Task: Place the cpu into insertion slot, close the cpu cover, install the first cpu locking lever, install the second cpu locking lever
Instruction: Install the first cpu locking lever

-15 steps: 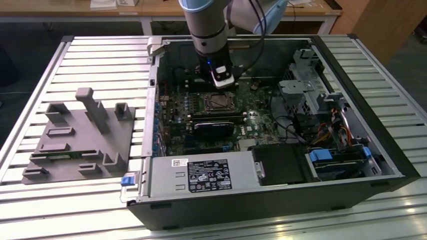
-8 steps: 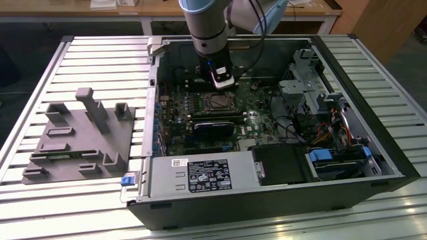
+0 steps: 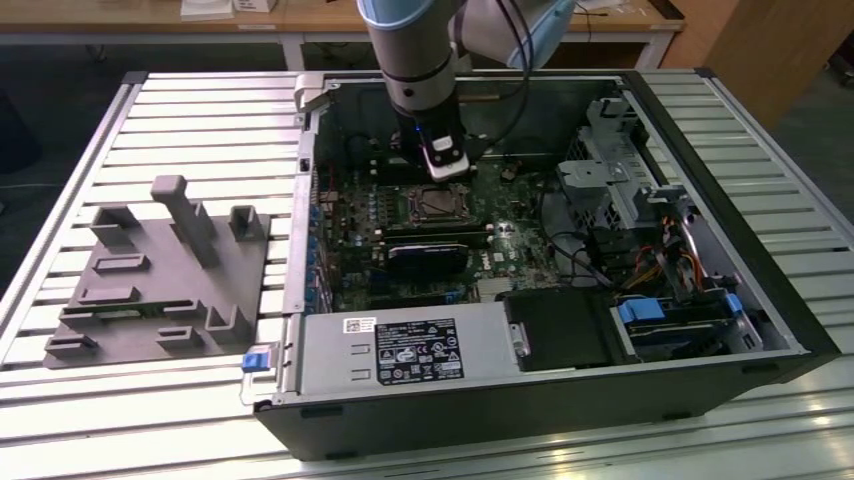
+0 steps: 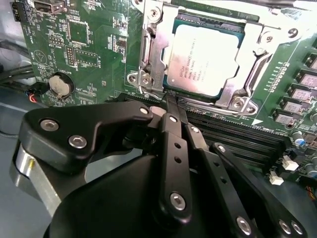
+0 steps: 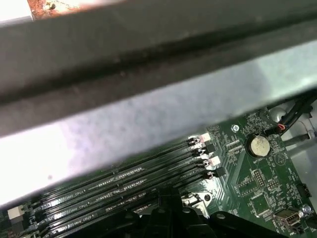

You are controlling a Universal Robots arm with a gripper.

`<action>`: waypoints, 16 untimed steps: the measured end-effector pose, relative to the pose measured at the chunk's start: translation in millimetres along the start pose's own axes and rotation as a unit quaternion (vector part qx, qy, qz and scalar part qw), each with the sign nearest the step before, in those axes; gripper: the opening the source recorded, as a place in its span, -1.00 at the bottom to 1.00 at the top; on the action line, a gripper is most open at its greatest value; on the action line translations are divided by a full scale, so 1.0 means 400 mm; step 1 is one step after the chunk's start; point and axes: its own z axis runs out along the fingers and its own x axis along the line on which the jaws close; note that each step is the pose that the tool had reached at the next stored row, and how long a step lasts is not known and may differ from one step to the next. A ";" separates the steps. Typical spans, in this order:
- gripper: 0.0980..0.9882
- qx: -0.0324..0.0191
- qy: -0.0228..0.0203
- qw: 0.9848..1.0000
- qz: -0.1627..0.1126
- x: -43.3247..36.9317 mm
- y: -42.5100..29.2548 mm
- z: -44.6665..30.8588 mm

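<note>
Starting at the exterior view's left, a grey moulded fixture (image 3: 158, 275) with upright posts lies on the slatted metal counter (image 3: 80, 150), just beside an opened computer case (image 3: 747, 290). Inside the case the green motherboard (image 3: 527, 250) lies flat, and the arm (image 3: 416, 60) comes down from above onto its upper middle part, with the insertion slot (image 3: 437, 203) just below the arm's tip. Toward the exterior view's right sit a silvery drive cage (image 3: 601, 185), a tangle of cables (image 3: 674, 255) and a blue-tabbed bay (image 3: 651, 312); a labelled power supply (image 3: 400, 352) fills the near corner.

In the second wrist view a round coin battery (image 4: 61, 85) sits on the board, then the gripper (image 4: 171, 101), whose black fingers (image 4: 174, 119) are drawn together to a narrow tip holding nothing, touching or nearly touching the socket's edge; I cannot tell which. Beyond them the cpu (image 4: 205, 59) rests in the slot, with the cpu cover (image 4: 257, 37) lying closed around it as a silvery frame. Long black memory slots (image 4: 247, 144) run just beside the socket.
</note>
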 end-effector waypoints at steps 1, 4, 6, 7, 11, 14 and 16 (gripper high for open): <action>-0.98 0.000 0.000 1.000 0.000 0.000 -0.001 0.000; -0.98 -0.001 0.000 1.000 0.000 -0.001 -0.003 0.001; -0.98 -0.001 0.000 1.000 0.000 -0.002 -0.004 0.002; -0.98 -0.001 0.000 1.000 0.000 -0.002 -0.005 0.002; -0.98 -0.001 0.000 1.000 0.000 -0.003 -0.004 -0.001; -0.98 -0.001 0.000 1.000 0.000 -0.006 -0.001 -0.016; -0.98 -0.001 0.000 1.000 0.000 -0.008 0.002 -0.029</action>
